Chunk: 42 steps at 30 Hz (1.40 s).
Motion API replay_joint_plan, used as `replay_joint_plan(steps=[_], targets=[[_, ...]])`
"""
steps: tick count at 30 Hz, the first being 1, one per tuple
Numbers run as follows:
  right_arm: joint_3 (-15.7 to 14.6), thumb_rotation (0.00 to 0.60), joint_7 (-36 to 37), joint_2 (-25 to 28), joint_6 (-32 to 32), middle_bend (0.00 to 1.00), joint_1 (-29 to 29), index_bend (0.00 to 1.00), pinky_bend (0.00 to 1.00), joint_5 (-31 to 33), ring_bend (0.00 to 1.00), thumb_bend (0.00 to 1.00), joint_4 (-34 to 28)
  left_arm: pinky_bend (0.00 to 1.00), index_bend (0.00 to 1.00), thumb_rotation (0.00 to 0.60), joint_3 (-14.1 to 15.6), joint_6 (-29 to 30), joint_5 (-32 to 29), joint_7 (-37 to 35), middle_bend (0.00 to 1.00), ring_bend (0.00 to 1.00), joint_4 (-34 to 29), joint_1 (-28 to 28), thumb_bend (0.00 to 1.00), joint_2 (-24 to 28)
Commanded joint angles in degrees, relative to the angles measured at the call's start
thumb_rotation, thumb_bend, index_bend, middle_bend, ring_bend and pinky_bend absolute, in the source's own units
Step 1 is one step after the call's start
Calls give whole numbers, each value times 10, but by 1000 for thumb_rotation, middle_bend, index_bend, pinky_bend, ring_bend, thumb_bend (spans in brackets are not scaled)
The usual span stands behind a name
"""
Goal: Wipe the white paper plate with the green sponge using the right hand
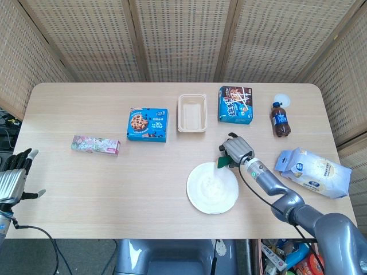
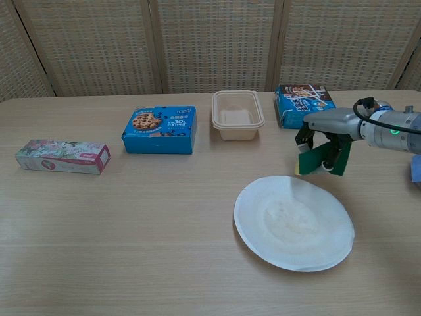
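Note:
The white paper plate [image 1: 212,188] [image 2: 293,222] lies bare on the table near its front edge. My right hand [image 1: 237,150] [image 2: 327,138] holds the green sponge [image 1: 227,160] [image 2: 320,158] just past the plate's far right rim, low over the table. The sponge hangs edge-down from the fingers, only a thin edge of its yellow backing showing. My left hand [image 1: 14,179] hangs off the table's left edge with its fingers spread and nothing in it; the chest view does not show it.
Along the back stand a blue cookie box [image 1: 148,124], a beige tray [image 1: 191,113], a dark snack box [image 1: 235,105] and a cola bottle [image 1: 280,120]. A floral packet [image 1: 95,145] lies at left, a white-blue bag [image 1: 312,172] at right.

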Motion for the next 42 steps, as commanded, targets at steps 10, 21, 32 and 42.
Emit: replay_joint_plan(steps=[10, 21, 32, 42], targets=[[48, 600, -233, 42, -68, 0, 4, 111, 3, 153, 0, 221, -60, 0, 0, 600, 0, -10, -5, 0, 0, 0, 3, -4, 0, -1], [66, 600, -278, 189, 98, 0, -83, 61, 0, 179, 0, 119, -315, 0, 0, 600, 7, 4, 17, -6, 0, 0, -6, 1, 0, 0], [0, 600, -193, 277, 360, 0, -259, 0, 0, 49, 0, 0, -414, 0, 0, 600, 20, 59, 63, -3, 0, 0, -31, 21, 0, 15], [-46, 600, -109, 261, 508, 0, -380, 0, 0, -21, 0, 0, -322, 0, 0, 600, 21, 128, 108, -16, 0, 0, -64, 44, 0, 36]])
